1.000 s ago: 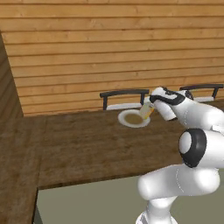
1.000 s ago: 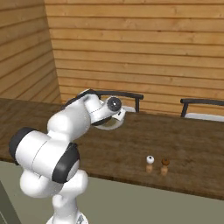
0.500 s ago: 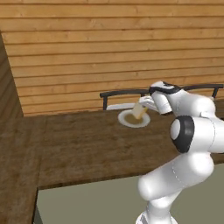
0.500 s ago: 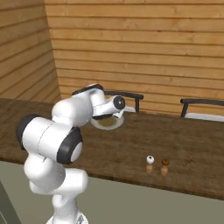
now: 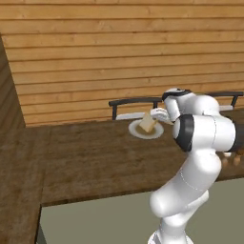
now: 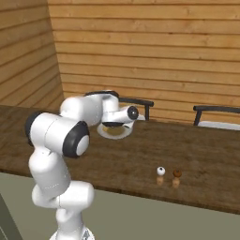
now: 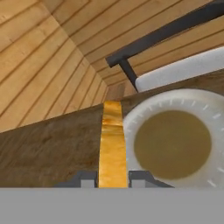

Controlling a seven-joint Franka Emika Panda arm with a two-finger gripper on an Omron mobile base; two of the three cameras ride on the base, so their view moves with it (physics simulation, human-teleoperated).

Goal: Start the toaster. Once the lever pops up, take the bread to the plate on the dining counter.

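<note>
A: Bread first. Where, and held how?

B: Clamped edge-on between the two dark fingertips of the gripper, jaws narrowed onto the slice. Seen in the hand view as a thin golden strip standing up from the tips. Seen in the left base view as a pale tan slice hanging tilted over the plate.

A: Touching the plate?

B: Cannot tell. Just above or at its near-left rim, by the hand view: strip beside the off-white rim, brownish centre to its right.

A: Nearer things on the dining counter?

B: Two small shakers near the front edge on the right, one white-topped, one brown-topped, just beside each other, well apart from the plate.

A: Arm?

B: Reaching forward from the base over the dark wood-grain top, wrist bent down at the plate, gripper at the slice.

A: Farther back?

B: Two dark-framed chairs behind the counter, one directly beyond the plate with a pale seat, another off to the right. Then a horizontal wood-plank wall.
</note>
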